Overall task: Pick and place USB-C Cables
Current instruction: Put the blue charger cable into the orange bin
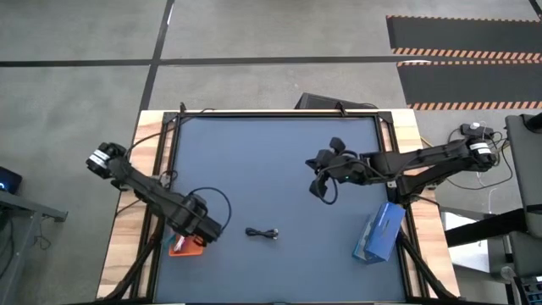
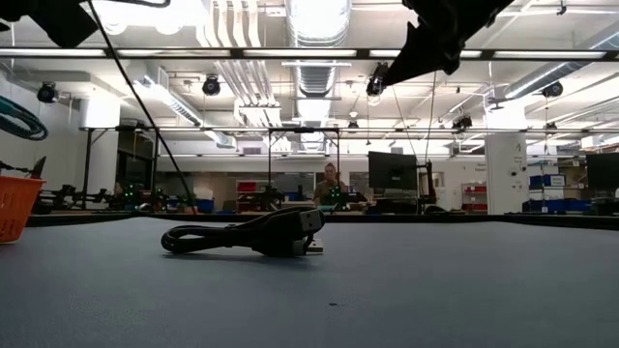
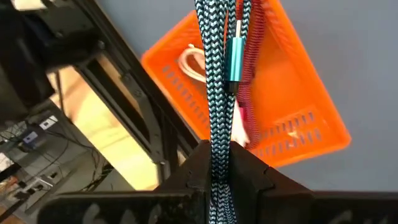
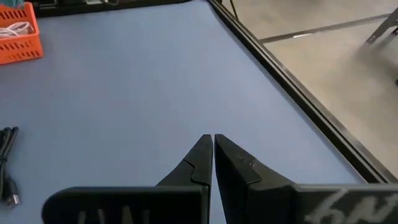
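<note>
My left gripper (image 3: 217, 152) is over the orange tray (image 3: 311, 118) at the table's near left (image 1: 188, 246), shut on the teal-blue cable (image 3: 214, 81). A loop of the teal-blue cable (image 2: 19, 116) shows above the tray in the low view. The white cable (image 3: 191, 63) and the magenta-pink cable (image 3: 250, 56) lie in the tray. The black cable (image 1: 262, 233) lies bundled flat on the mat near the table's near middle (image 2: 251, 237). My right gripper (image 4: 213, 146) is shut on nothing, above the mat right of centre (image 1: 320, 188). My left gripper pinches the teal-blue cable between its two fingers, on a braided stretch (image 3: 219, 134) a little way from the teal connector (image 3: 234, 59). The fingers come from above, pointing down, along the cable. The cable hangs below them over the tray; whether it touches the tray I cannot tell.
A flat blue box (image 1: 378, 233) lies at the table's near right. Open mat stretches between the black cable and the far edge. The table has a raised black frame (image 4: 292, 87) along its sides. A person sits in the room far behind the table (image 2: 332, 184).
</note>
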Robot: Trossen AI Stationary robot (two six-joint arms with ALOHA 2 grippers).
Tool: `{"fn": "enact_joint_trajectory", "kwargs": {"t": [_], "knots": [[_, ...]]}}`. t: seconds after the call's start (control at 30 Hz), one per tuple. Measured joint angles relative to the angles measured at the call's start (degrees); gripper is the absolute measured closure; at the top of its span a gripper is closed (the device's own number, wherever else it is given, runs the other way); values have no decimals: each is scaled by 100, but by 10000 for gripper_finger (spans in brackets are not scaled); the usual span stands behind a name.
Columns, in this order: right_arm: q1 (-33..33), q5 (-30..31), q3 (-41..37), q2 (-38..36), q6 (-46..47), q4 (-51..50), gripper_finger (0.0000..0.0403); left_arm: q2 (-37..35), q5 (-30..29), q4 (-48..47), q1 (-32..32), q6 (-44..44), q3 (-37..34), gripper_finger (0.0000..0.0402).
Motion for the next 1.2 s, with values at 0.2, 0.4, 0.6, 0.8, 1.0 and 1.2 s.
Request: {"fn": "enact_joint_trajectory", "kwargs": {"t": [0.2,0.4,0.6,0.8,1.0,1.2], "knots": [[0,0,0,-253,-21,-64,394,288,248,31,-243,-178,226,382],[0,-177,-50,-545,-79,-90,394,332,224,138,-405,-582,196,382],[13,-685,-506,-777,-332,623,394,332,31,268,-545,-782,192,381],[0,-750,-938,-866,-584,1457,394,345,-251,321,-699,-914,190,381],[0,-750,-1013,-866,-623,1549,394,391,-980,443,-943,-903,18,381],[0,-748,-1021,-866,-628,1648,394,391,-1176,514,-1164,-957,-190,381]]}}
